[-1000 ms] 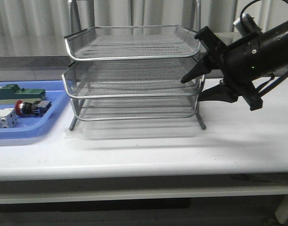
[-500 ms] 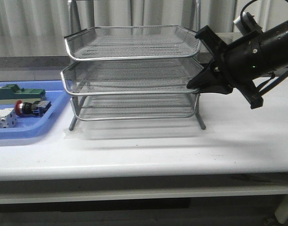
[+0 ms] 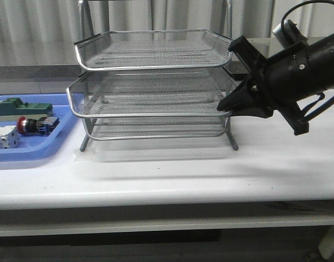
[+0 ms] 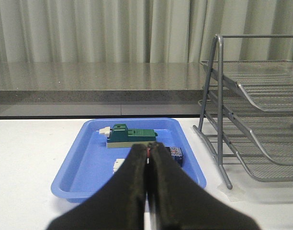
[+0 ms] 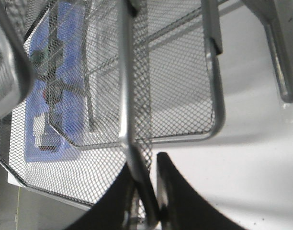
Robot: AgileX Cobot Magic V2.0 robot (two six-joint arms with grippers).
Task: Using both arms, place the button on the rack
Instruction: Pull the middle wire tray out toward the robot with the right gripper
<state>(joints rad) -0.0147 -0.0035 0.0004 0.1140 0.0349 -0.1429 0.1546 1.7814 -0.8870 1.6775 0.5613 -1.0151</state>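
The button (image 3: 33,125), red-headed with a blue-black body, lies in the blue tray (image 3: 25,148) at the left. The silver wire rack (image 3: 150,54) stands mid-table. My right gripper (image 3: 228,105) is shut on the right front corner of the rack's middle tray (image 3: 145,114), which sticks out ahead of the other tiers. In the right wrist view the tray's rim (image 5: 125,96) runs between the right gripper's (image 5: 145,162) fingers. My left gripper (image 4: 149,148) is shut and holds nothing; it hovers short of the blue tray (image 4: 79,163), hiding most of the button (image 4: 174,154).
A green block part (image 3: 22,107) and a white block part (image 3: 4,139) share the blue tray with the button. The rack's thin legs (image 3: 232,143) rest on the white table. A grey ledge and curtain close off the back.
My right gripper went from open to shut on the middle tray's rim. The tray has since slid a little forward in the rack, its rim now slightly lower.
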